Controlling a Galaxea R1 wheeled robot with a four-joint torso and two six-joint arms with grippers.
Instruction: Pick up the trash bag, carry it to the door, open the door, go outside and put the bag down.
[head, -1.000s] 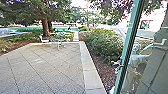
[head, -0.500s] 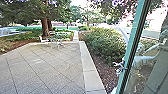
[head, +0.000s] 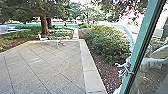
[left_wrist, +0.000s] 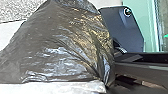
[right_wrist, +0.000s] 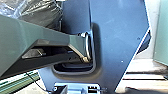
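The green edge of the glass door (head: 142, 47) slants up the right side of the head view, with the paved yard (head: 47, 67) in front of the robot. In the left wrist view the dark, shiny trash bag (left_wrist: 62, 47) looms large, its folds drawing together beside the black bar. Part of the same bag (right_wrist: 42, 12) shows in the right wrist view, behind the jointed bar. Whether the grippers are open or shut cannot be told.
A pale kerb (head: 87, 67) runs along the yard, with bushes (head: 105, 45) beyond it. Farther off are a tree trunk (head: 44, 25), a white chair (head: 43, 37) and a small table. A pale, branching shape (head: 123, 70) is close to the door's edge.
The green door edge now lies farther right in the head view, and the pale shape near it has shifted right as well. The yard ahead looks almost the same.
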